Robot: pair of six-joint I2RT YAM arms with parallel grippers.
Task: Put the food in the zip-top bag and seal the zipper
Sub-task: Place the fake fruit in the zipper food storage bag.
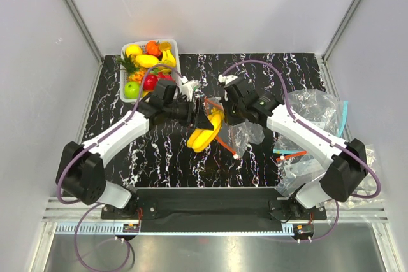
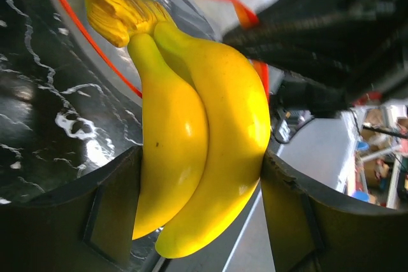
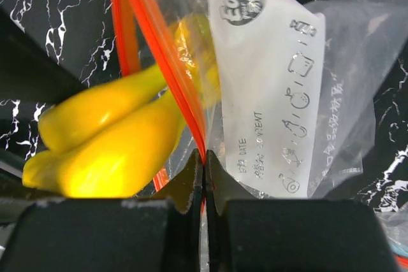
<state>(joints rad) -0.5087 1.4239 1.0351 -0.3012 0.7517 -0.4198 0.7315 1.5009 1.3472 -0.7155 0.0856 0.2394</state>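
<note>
My left gripper (image 1: 203, 119) is shut on the yellow banana bunch (image 1: 206, 132), gripping it across the middle (image 2: 201, 151) between both fingers. The bunch's stem end pokes into the open mouth of the clear zip-top bag (image 1: 245, 133). My right gripper (image 1: 224, 107) is shut on the bag's orange-red zipper strip (image 3: 167, 62), pinching the upper lip of the mouth and holding it up. The bag's white printed patch (image 3: 271, 87) shows in the right wrist view, with the bananas (image 3: 108, 138) to the left of the strip. More toy fruits, among them a red apple (image 1: 150, 81) and a green apple (image 1: 131, 90), lie in the basket.
A white basket (image 1: 125, 51) of toy fruit stands at the back left of the black marbled table (image 1: 159, 157). A heap of other clear bags (image 1: 315, 119), one with a teal-blue zipper strip (image 1: 343, 114), lies at the right. Metal frame posts and white walls surround the table.
</note>
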